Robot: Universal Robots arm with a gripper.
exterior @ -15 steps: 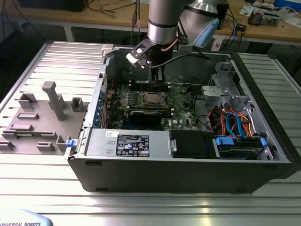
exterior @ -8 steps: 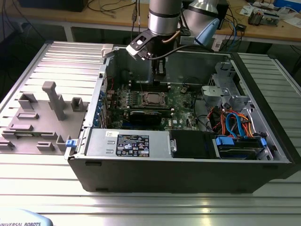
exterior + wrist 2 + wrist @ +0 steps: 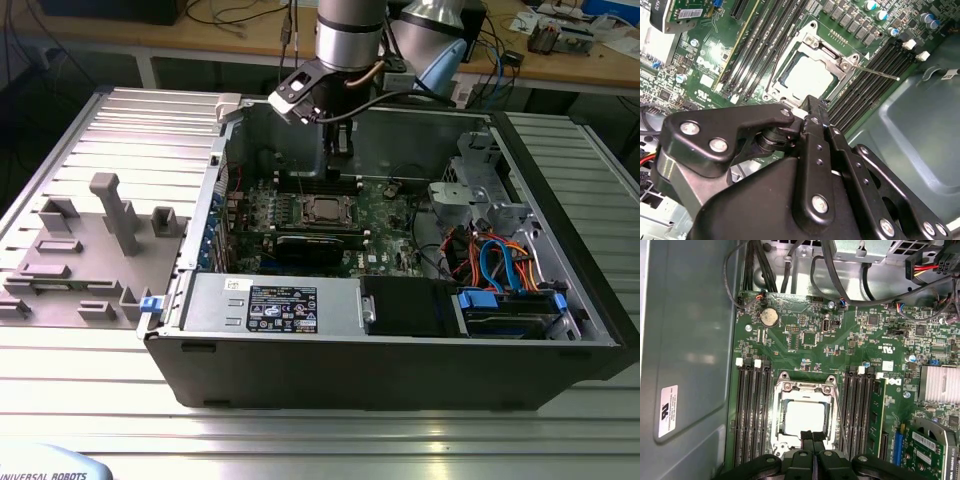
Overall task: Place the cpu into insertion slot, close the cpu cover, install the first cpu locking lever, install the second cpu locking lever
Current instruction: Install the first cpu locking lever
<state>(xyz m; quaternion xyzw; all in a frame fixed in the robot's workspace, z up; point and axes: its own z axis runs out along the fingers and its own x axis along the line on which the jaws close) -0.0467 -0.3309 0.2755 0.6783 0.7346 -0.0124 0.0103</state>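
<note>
End effector (image 3: pixel 812 435), pressed together, above the seated cpu (image 3: pixel 802 418); thin locking lever (image 3: pixel 875 72), likely stiff and springy, best pushed near its tip

The jaws are matte black, dotted with silvery screw heads. Just beyond their tips the cpu (image 3: pixel 801 419) shows a pale silver-grey top, glaring almost white, inside the silver cpu cover (image 3: pixel 802 388). The circuit board (image 3: pixel 790 347) around them is green, speckled with dark chips and silver dots. On both sides of the jaws, black memory slots (image 3: pixel 754 410) with white end clips form parallel stripes. Well away from the jaws, blue and orange cables (image 3: pixel 488 262) cross, and the ribbed desk (image 3: pixel 300 440) is light grey under the dark grey computer case (image 3: pixel 350 375).
</note>
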